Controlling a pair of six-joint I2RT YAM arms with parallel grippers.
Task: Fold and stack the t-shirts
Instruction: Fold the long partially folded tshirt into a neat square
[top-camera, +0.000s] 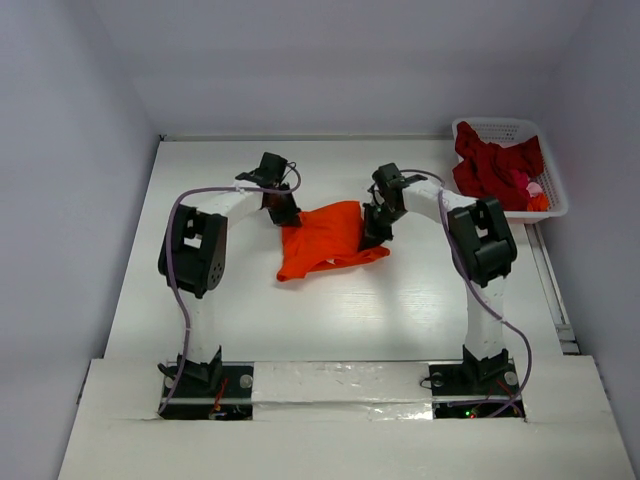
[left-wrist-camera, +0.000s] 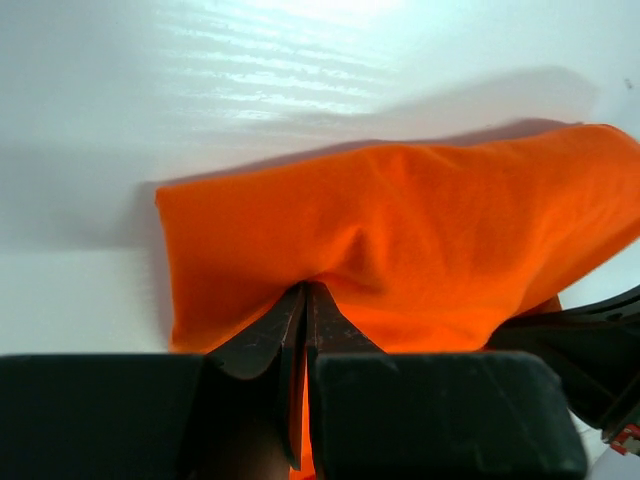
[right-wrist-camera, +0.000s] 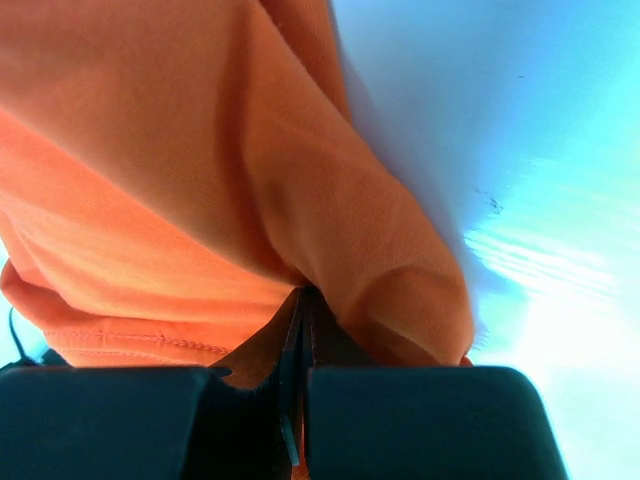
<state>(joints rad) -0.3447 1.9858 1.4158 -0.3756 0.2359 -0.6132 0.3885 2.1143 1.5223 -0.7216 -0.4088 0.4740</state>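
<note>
Orange t-shirt (top-camera: 325, 240) lay stretched crosswise between both arms, well apart from the basket (top-camera: 555, 195), its far end clamped in the left gripper (top-camera: 285, 214) and its basket-side end clamped in the right gripper (top-camera: 375, 228).

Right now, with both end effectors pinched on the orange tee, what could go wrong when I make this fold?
1. The left end effector and right end effector each grip only a small pinch of the orange t-shirt; pulling apart may slip it free.
2. The cloth sags unevenly between them, so the fold may land crooked on the table.
3. The right arm's elbow sits close to the white basket; swinging outward might bump it.
</note>
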